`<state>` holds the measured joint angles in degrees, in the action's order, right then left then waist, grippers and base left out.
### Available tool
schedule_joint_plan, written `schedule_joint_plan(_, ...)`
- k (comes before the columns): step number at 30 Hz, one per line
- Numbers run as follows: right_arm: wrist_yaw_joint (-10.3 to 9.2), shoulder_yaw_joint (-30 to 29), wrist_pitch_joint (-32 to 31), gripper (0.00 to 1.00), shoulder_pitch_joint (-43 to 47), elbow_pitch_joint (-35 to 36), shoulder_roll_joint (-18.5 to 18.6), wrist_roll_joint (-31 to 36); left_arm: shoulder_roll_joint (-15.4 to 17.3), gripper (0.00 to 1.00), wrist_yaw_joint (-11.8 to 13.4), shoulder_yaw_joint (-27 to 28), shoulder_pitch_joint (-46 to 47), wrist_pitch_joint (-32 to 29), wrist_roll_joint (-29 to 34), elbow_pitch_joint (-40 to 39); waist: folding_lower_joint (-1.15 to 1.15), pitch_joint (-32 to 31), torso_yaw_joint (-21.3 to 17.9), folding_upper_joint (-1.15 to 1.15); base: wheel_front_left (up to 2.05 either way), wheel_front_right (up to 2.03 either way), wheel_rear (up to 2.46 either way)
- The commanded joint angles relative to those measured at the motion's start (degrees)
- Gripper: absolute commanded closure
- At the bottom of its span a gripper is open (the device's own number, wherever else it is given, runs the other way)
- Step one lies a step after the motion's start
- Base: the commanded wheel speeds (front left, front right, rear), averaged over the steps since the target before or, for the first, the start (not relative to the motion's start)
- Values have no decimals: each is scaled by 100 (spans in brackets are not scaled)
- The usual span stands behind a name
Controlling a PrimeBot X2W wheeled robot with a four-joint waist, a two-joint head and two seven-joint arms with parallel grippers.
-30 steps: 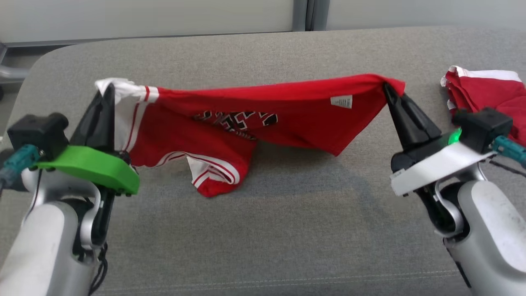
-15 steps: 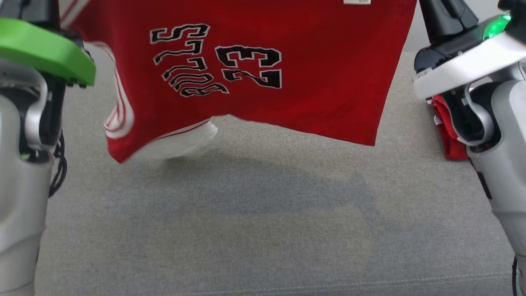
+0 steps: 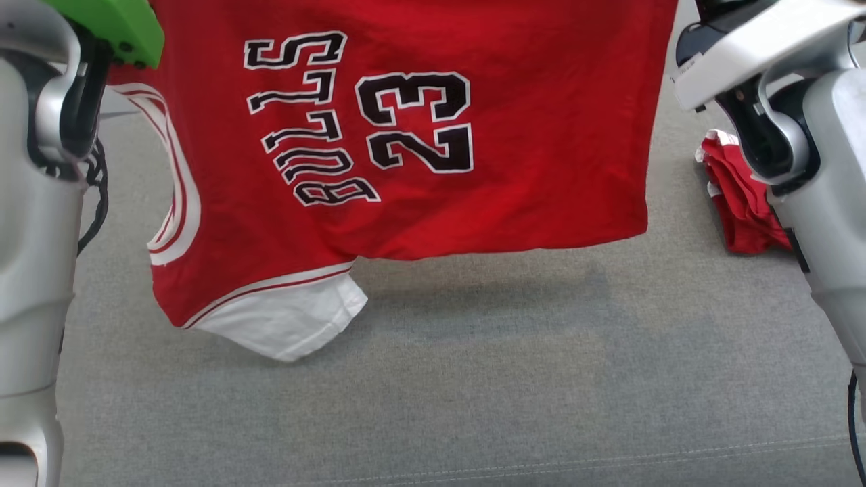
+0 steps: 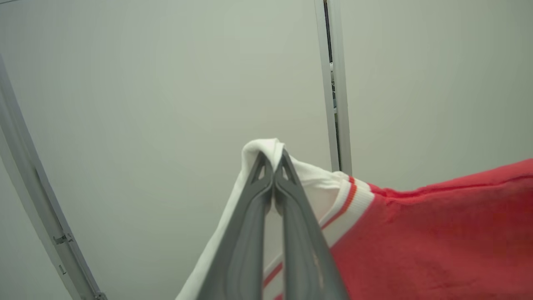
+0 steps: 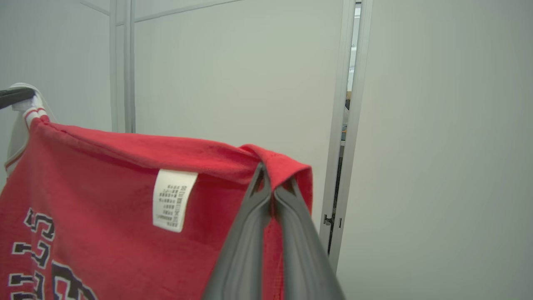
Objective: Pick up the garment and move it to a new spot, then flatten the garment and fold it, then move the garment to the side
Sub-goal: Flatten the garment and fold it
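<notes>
The garment (image 3: 419,135) is a red jersey with short white sleeves, white trim and black "BULLS 23" lettering. It hangs in the air, stretched between both arms above the grey cushion (image 3: 433,379). My left gripper (image 4: 273,166) is shut on one white sleeve (image 4: 266,146). My right gripper (image 5: 272,179) is shut on a red hem corner (image 5: 287,166), beside a white care label (image 5: 173,200). In the head view both grippers' fingertips are above the top edge. The jersey's lowest white flap (image 3: 284,321) hangs just above the cushion.
Another red and white cloth (image 3: 741,196) lies crumpled on the cushion at the right, partly behind my right arm (image 3: 812,169). Pale wall panels (image 4: 166,104) with metal frames stand behind. A seam (image 3: 609,463) runs along the cushion's near edge.
Both arms have lifted the jersey off the cushion, and it now hangs spread out with its lettering showing. The head camera has tilted, so the whole scene has shifted.
</notes>
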<state>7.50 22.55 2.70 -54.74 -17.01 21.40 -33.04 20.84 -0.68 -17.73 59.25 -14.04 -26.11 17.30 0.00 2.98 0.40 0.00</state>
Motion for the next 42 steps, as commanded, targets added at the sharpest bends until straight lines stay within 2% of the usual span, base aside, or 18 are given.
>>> schedule_joint_plan(1,-3,37,32,100,-126,-73,20,6,-4,100,-38,-29,137,12,5,70,0,108,-34,0,0,0,0)
schedule_joint_plan(5,-3,332,176,100,-714,-767,-1,-53,-151,100,-250,-177,620,105,29,777,0,341,-87,0,0,0,0)
schedule_joint_plan(11,-3,718,590,100,-1659,-2104,-207,-244,-387,100,-420,-347,1356,291,50,2097,0,636,-133,0,0,0,0)
schedule_joint_plan(16,-5,798,939,100,-2416,-3131,-431,-364,-537,100,-483,-444,1983,559,146,3081,0,888,-125,0,0,0,0)
schedule_joint_plan(22,-6,503,1226,100,-3279,-4032,-766,-338,-693,100,-472,-559,2730,1084,316,3844,0,1322,-140,0,0,0,0)
schedule_joint_plan(26,-6,-69,1254,100,-3707,-4048,-840,-160,-768,100,-386,-693,3180,1691,526,4149,0,1597,-125,0,0,0,0)
schedule_joint_plan(28,-6,-415,1254,100,-3725,-3936,-890,38,-815,100,-348,-719,3403,1946,580,4271,0,1711,-107,0,0,0,0)
schedule_joint_plan(32,-6,-740,1254,100,-3632,-3704,-1028,451,-871,100,-363,-730,3625,2237,568,4601,0,1867,-59,0,0,0,0)
schedule_joint_plan(37,-6,-444,1255,100,-3425,-3857,-1107,616,-1090,100,-511,-638,3445,2153,294,5095,0,2016,27,0,0,0,0)
schedule_joint_plan(42,-5,-57,1257,100,-3159,-3848,-1076,325,-1221,100,-599,-553,3149,2172,42,5300,0,2132,87,0,0,0,0)
